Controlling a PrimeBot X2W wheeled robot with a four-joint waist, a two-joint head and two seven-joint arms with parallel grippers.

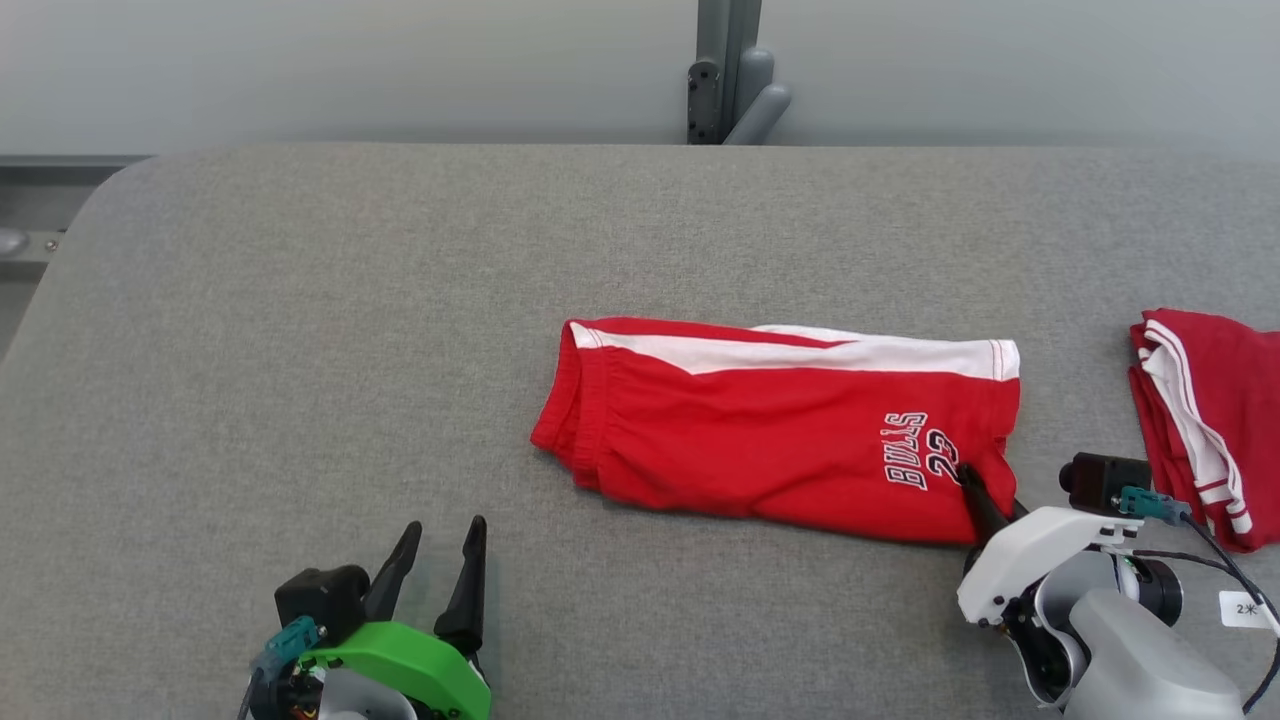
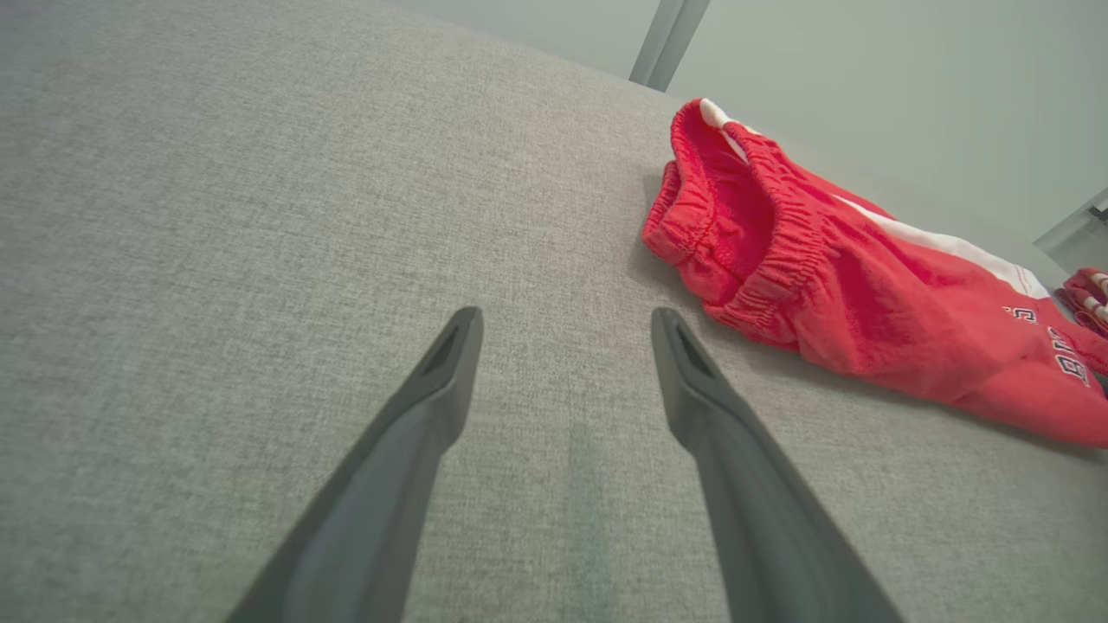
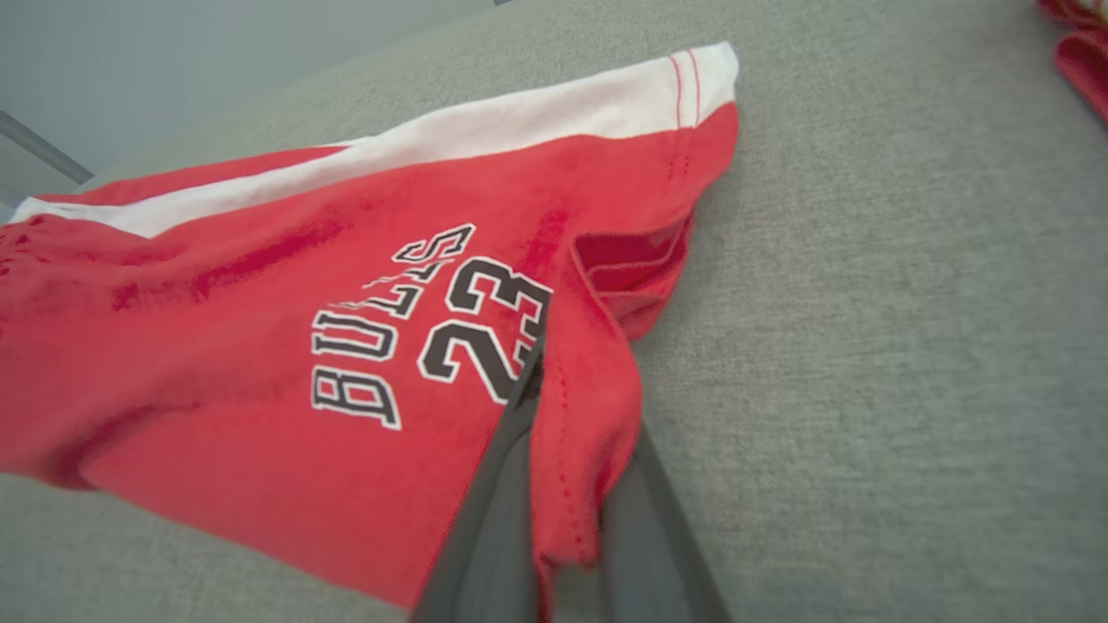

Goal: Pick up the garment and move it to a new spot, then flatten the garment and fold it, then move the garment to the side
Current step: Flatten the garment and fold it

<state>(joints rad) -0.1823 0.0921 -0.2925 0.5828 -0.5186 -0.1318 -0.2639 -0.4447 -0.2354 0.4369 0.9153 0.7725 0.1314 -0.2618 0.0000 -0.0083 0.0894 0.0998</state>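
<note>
Near edge, left side: your left gripper point(image 1: 447, 524) is over bare table point(image 1: 300, 350), well apart from the cloth. Its green-shelled wrist sits at the bottom of the head view.
Left claw state: released, with its two dark fingers point(image 2: 415, 433) spread wide and grey table cover showing between them.
Near edge, right side: your right gripper point(image 1: 965, 472) reaches in from the lower right, with the white forearm behind it.
Right claw state: clenched on the shorts. In the right wrist view a ridge of red hem is pinched up between the fingers point(image 3: 489, 519).
Grip point: the near right corner of the shorts, just beside the "BULLS 23" print point(image 1: 918, 452).
Shorts point(image 1: 760, 440): red, lying lengthwise across the middle of the table, slightly right of centre, and mostly flat apart from the pinched corner.
Waistband point(image 2: 779, 260): gathered elastic at the left end, the end nearest your left gripper.
Stripe point(image 1: 800, 352): white, running along the far edge to the right hem.
Second garment point(image 1: 1210, 420): red with white trim, folded at the right edge of the table, apart from the shorts.
Far side: a grey post point(image 1: 725, 70) rises behind the table against a pale wall.
</note>
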